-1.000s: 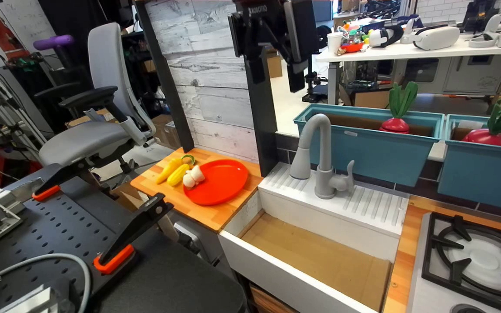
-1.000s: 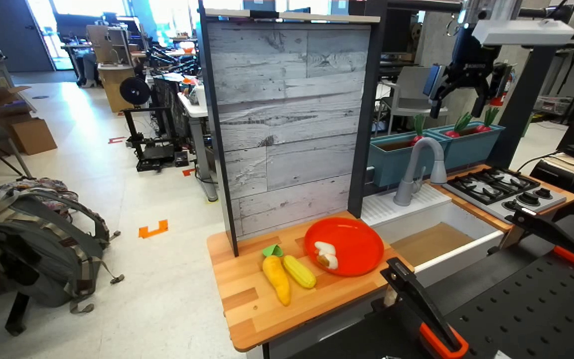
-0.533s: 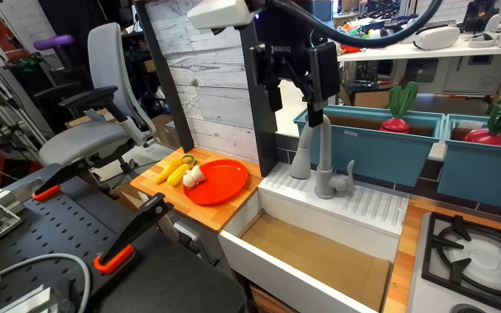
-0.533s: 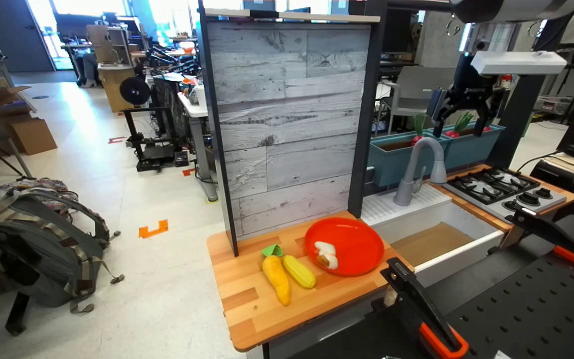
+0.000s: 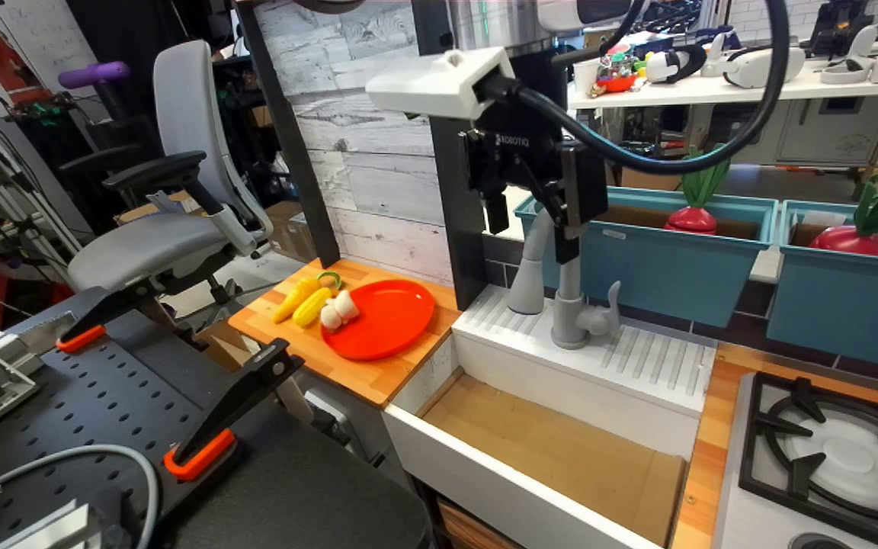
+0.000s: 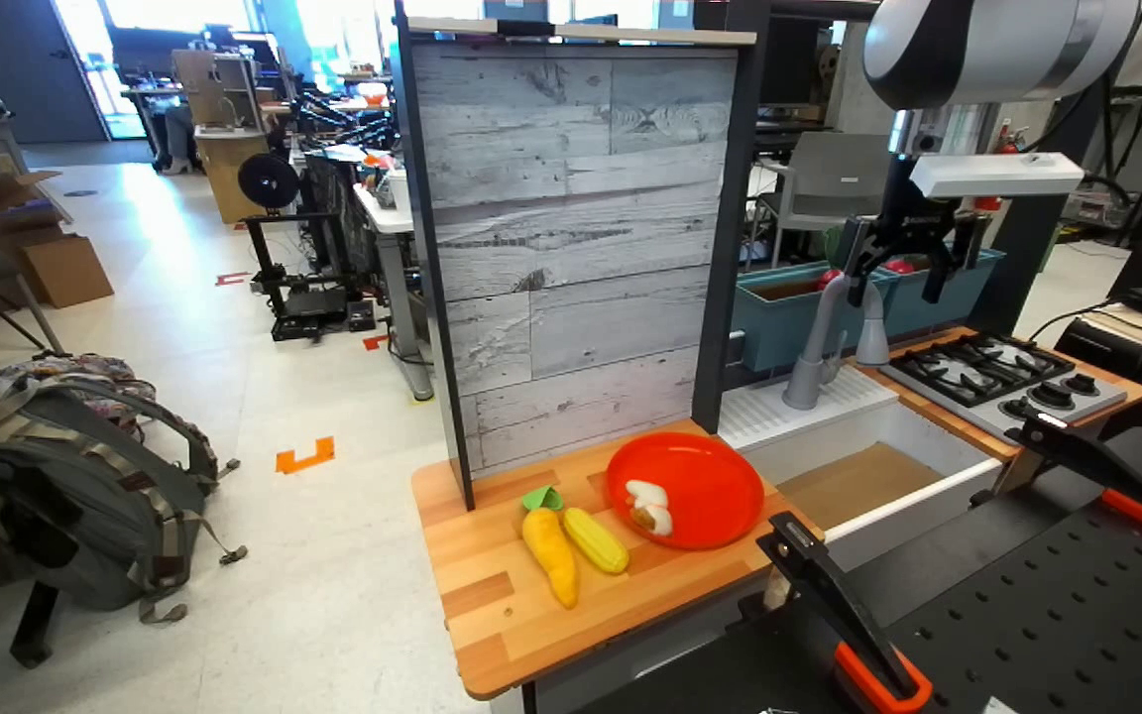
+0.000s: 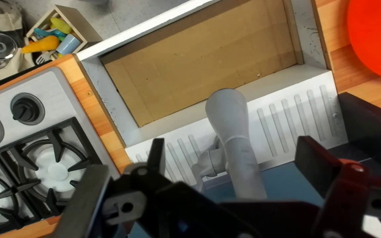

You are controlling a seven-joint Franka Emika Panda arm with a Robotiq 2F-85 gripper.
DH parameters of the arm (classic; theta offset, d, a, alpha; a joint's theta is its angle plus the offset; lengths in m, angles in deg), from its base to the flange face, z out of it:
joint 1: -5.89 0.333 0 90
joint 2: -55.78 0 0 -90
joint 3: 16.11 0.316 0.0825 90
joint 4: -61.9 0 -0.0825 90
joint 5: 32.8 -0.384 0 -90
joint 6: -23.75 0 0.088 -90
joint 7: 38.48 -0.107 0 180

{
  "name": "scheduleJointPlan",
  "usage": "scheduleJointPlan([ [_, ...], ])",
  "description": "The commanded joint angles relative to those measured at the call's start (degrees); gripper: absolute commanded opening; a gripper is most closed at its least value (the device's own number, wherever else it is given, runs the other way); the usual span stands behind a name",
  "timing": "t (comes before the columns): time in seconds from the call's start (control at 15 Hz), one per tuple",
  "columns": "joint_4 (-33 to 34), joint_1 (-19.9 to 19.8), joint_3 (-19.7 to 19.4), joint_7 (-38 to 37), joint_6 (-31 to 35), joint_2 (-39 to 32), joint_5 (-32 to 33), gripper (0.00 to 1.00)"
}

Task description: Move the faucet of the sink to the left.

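Observation:
The grey gooseneck faucet (image 5: 527,290) stands upright on the ribbed white back rim of the sink (image 5: 652,370). Its spout hangs toward the tan basin. In the wrist view the faucet (image 7: 229,115) lies between my two open fingers, with a gap on each side. My gripper (image 5: 532,232) is open and points down at the height of the arch. One finger hides part of the arch in both exterior views; the gripper also shows here (image 6: 896,288). I cannot tell whether a finger touches the faucet. The small lever handle (image 5: 611,309) sits at the faucet's base.
Teal bins (image 5: 660,271) with red radishes stand right behind the faucet. A dark post (image 5: 458,198) and a wood-look panel (image 6: 581,248) rise beside the sink. A stove (image 5: 843,450) is on one side, a red plate (image 5: 393,328) with toy food on the other.
My gripper has come down from above the faucet to the height of its arch. It has stayed open. The faucet has not moved.

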Motion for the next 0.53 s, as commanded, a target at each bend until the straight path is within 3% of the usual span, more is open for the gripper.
scheduleJointPlan([
  [0.0,3.0,0.4,-0.3,0.2,0.9,-2.7,0.8,0.74],
  [0.13,3.6,0.5,-0.2,0.4,0.7,-3.2,0.9,0.71],
  [0.47,4.8,0.6,-0.3,0.2,-0.3,-3.9,1.2,0.32],
])
